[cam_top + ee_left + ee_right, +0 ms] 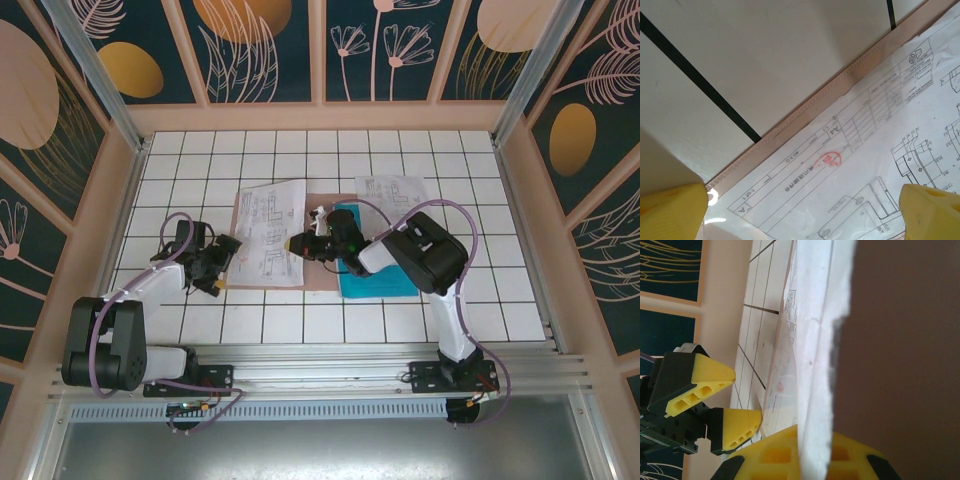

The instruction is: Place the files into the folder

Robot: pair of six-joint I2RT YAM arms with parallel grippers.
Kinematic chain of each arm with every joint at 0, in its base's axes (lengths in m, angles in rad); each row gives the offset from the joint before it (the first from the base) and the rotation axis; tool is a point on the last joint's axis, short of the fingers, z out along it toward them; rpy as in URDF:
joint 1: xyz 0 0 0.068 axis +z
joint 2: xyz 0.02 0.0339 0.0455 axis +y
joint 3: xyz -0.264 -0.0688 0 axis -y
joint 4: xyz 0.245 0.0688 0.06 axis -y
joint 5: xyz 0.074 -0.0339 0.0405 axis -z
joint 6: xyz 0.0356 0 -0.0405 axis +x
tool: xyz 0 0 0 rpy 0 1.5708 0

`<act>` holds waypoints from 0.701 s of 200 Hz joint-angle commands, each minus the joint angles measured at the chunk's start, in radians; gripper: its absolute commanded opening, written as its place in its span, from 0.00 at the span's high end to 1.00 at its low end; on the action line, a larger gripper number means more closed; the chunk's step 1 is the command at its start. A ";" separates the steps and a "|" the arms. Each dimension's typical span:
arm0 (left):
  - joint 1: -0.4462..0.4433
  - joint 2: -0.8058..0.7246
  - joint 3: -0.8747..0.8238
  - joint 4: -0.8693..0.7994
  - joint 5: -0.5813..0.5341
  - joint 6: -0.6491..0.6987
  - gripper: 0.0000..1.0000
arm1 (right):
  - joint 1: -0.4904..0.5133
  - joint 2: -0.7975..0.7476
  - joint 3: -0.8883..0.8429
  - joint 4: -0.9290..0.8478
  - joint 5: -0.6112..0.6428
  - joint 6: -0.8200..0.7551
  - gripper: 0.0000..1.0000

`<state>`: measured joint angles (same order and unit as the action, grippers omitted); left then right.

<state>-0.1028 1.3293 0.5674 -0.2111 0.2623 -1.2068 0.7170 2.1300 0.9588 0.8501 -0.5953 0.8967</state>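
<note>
Right wrist: right fingers (765, 456) pinch file over folder (900, 365); left fingers (700, 382) spread.

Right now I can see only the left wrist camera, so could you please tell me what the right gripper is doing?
Observer: The right gripper is shut on the edge of a white sheet, over the middle of the open folder.
Operator: Thank you. Is anything lying on the right half of the folder?
Observer: Yes, a teal sheet lies flat there.
Operator: Is there any paper beyond it?
Observer: One more printed sheet lies just past the teal sheet, on its far side.
</note>
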 commanded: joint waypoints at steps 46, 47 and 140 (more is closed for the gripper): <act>0.003 0.018 -0.030 -0.019 0.031 -0.020 0.01 | 0.023 0.028 0.036 0.014 0.002 0.014 1.00; 0.002 0.018 -0.030 -0.019 0.031 -0.019 0.01 | 0.024 0.028 0.036 0.014 0.002 0.013 1.00; 0.003 0.011 -0.022 -0.019 0.031 -0.020 0.02 | 0.032 0.027 0.043 -0.048 0.012 0.014 1.00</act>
<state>-0.1024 1.3293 0.5663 -0.2089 0.2649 -1.2095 0.7361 2.1368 0.9741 0.8337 -0.5945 0.9012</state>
